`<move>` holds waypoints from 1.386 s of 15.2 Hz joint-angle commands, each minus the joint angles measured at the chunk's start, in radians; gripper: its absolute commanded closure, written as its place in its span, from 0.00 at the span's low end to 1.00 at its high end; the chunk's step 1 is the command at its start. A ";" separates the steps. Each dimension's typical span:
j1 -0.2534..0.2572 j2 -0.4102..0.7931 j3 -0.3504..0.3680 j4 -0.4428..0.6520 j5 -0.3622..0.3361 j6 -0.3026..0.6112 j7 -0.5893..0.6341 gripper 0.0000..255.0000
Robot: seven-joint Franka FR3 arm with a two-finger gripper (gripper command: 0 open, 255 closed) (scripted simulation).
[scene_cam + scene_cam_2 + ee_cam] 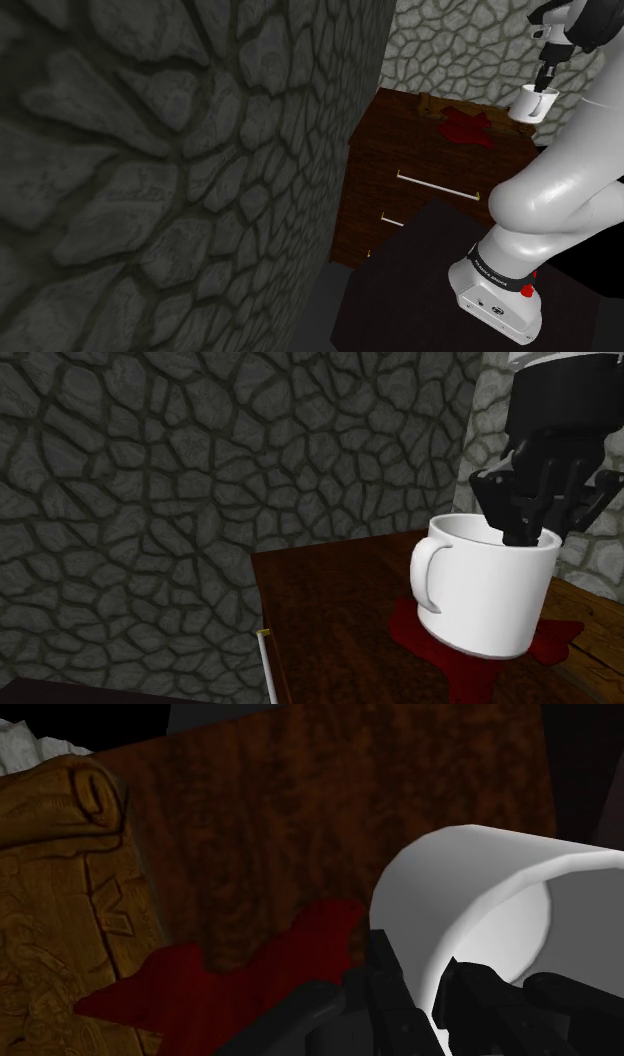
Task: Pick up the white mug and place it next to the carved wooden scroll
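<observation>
Now, white mug [480, 597] aloft.
My pincer [528, 532] clamps its rim, so it hangs upright near the carved scroll [60, 904].

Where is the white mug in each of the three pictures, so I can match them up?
Shoulder view: the mug hangs at upper right under the gripper, above the dark cabinet.
Second exterior view: the mug is large at right, with the gripper clasping its rim.
Wrist view: the mug is close up, its wall clasped in the gripper.
Shared landmark: the red shape on the cabinet top.
</observation>
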 commanded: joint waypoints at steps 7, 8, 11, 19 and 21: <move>-0.132 0.074 -0.067 0.075 0.054 -0.002 -0.205 1.00; -0.131 0.074 -0.066 0.062 0.055 0.011 -0.204 1.00; -0.130 0.077 -0.065 0.024 0.056 0.051 -0.202 1.00; -0.131 0.096 -0.059 -0.064 0.070 0.153 -0.203 1.00; -0.132 0.103 -0.057 -0.083 0.075 0.177 -0.205 1.00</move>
